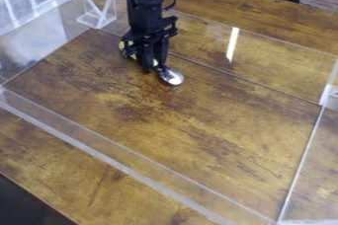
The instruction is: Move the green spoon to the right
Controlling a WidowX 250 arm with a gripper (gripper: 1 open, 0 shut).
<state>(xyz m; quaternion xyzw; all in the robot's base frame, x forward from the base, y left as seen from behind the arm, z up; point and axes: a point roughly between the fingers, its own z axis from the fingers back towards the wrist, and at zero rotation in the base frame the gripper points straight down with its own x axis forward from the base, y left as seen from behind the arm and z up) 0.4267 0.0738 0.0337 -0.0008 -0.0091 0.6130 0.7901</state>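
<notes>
The black hand (150, 57) points straight down at the wooden surface (199, 120), inside a low clear tray whose wall (93, 150) runs across the front. Its fingers are pressed together, and they seem to pinch the handle of the green spoon (165, 73); the handle is almost fully hidden between them, so only a small pale part can be seen.

The silver bowl of the spoon lies on the wood just beside the fingertips, at about 4 o'clock from the hand. So the long axis of the spoon seems to run from the hand toward 4 o'clock, with the bowl at the far end. The spoon is in the upper left part of the tray, around 10 o'clock from its centre.

In my judgement the grip is already made, and the coming move must carry the spoon toward 3 o'clock, where the wood is free. A clear stand (95, 12) is at 10 o'clock from the hand, away from this path.
</notes>
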